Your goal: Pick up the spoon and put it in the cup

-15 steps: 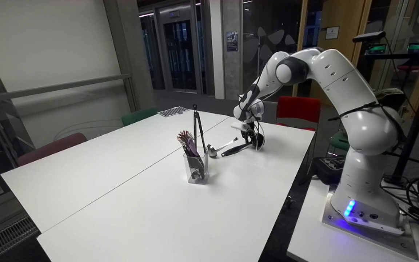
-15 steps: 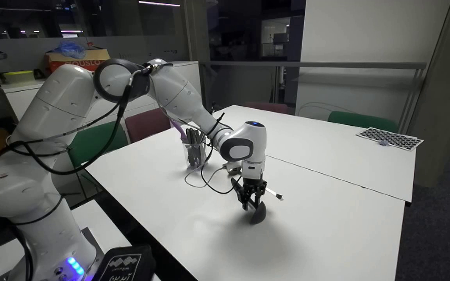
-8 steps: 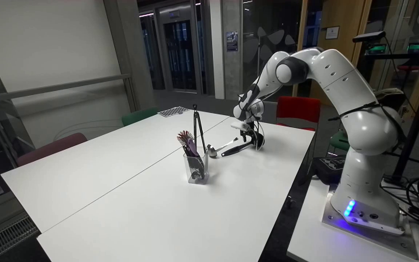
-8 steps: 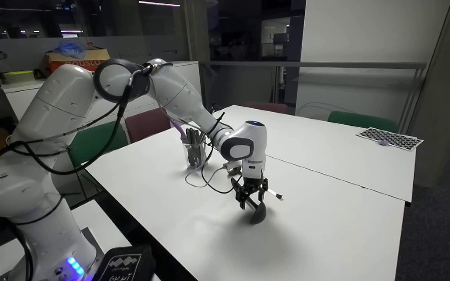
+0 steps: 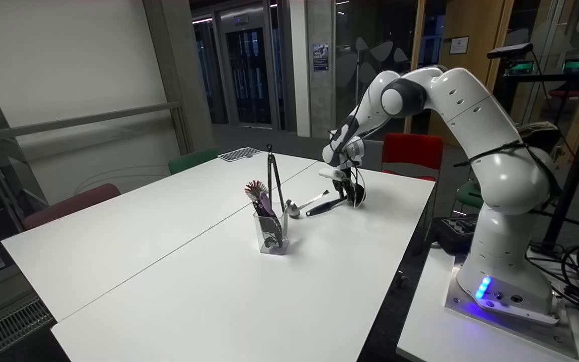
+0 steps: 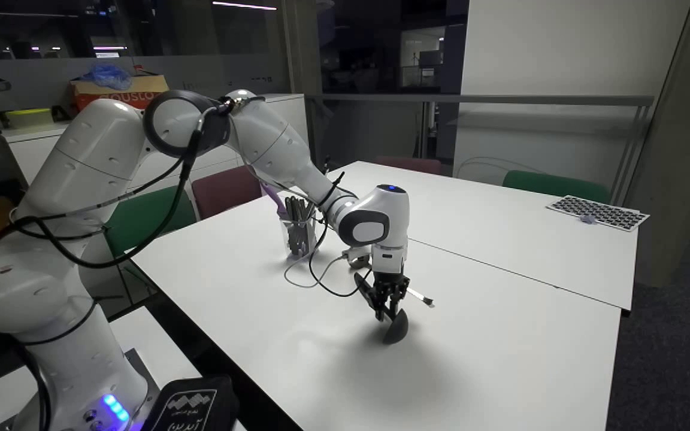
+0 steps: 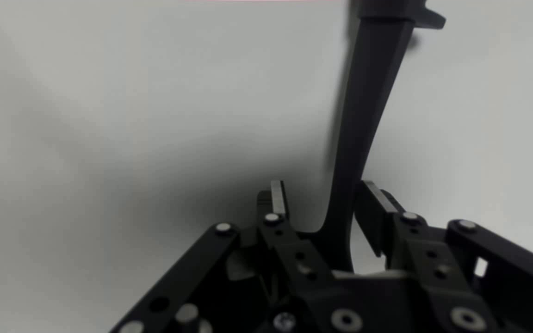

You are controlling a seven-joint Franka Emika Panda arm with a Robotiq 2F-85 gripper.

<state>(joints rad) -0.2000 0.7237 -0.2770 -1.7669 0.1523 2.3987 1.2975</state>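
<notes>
A utensil (image 5: 314,200), with a pale metallic handle and wider end, lies on the table. In an exterior view its handle (image 6: 420,296) shows behind the gripper. The cup (image 5: 282,249), a clear tumbler, stands upright, also in an exterior view (image 6: 287,239). It holds several utensils, among them a brush and a purple handle. The black spoon (image 5: 322,207) with a dark rounded head (image 6: 397,329) lies beside the metallic utensil. My gripper (image 6: 387,314) is low over it. In the wrist view the open jaws (image 7: 321,185) straddle the black spoon (image 7: 368,92), near the right finger, with a gap on the left.
Cables (image 6: 333,292) loop down beside the gripper. A white table (image 5: 209,301) bears everything, with a seam across it. A patterned sheet (image 6: 598,212) lies at a far edge. Green, maroon and red (image 5: 412,152) chairs stand around. Tall dark rods (image 5: 270,166) rise from the cup.
The fingers stand wider half a second ago than one second ago, and are closer together again now. The arm, spoon, metallic utensil and cup have not visibly moved.
</notes>
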